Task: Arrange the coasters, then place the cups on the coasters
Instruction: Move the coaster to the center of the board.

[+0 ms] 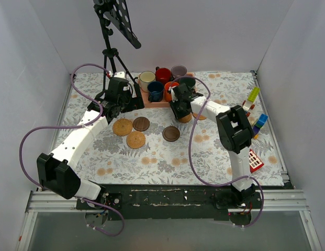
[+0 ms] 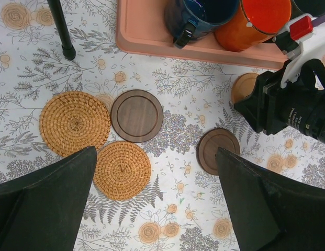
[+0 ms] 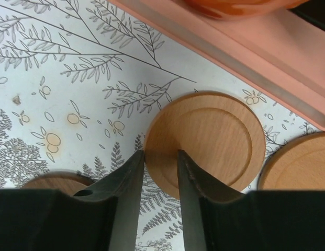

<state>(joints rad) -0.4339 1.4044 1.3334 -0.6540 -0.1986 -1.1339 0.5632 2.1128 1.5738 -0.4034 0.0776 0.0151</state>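
Right tool (image 3: 160, 154) straddles tan coaster (image 3: 214, 138) edge — tray (image 3: 246, 52) close.

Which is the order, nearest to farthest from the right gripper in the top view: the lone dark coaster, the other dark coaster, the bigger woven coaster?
1. Lone dark coaster: just left of the right gripper, toward the bases.
2. Other dark coaster: farther left.
3. Bigger woven coaster: leftmost of the three.
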